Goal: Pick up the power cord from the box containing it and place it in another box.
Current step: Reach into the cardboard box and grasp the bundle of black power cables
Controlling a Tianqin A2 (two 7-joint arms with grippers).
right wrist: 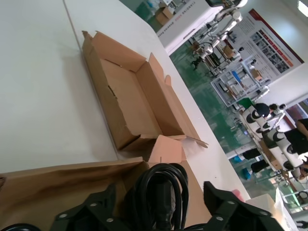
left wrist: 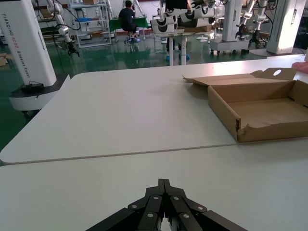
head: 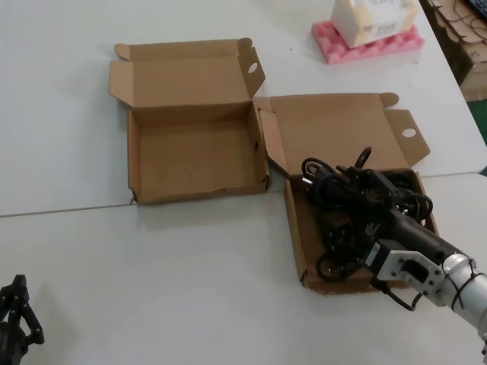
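Observation:
The box containing the cords (head: 292, 228) lies open at the right, its lid tab at the right corner. It holds a tangle of black cords; the power cord (head: 323, 181), with a chunky plug end, lies at the far side of the tangle. My right gripper (head: 364, 185) is down in this box, open, its fingers either side of the looped cord (right wrist: 163, 179). The other box (head: 194, 156) sits empty to the left, with a ragged front wall, and also shows in the left wrist view (left wrist: 260, 113) and the right wrist view (right wrist: 130, 96). My left gripper (head: 15, 304) is shut and parked at the near left.
A white box on pink foam (head: 365, 42) stands at the back right. Stacked cardboard (head: 464, 38) lies past the table's right edge. A seam crosses the white table (head: 190, 266) in front of the left box.

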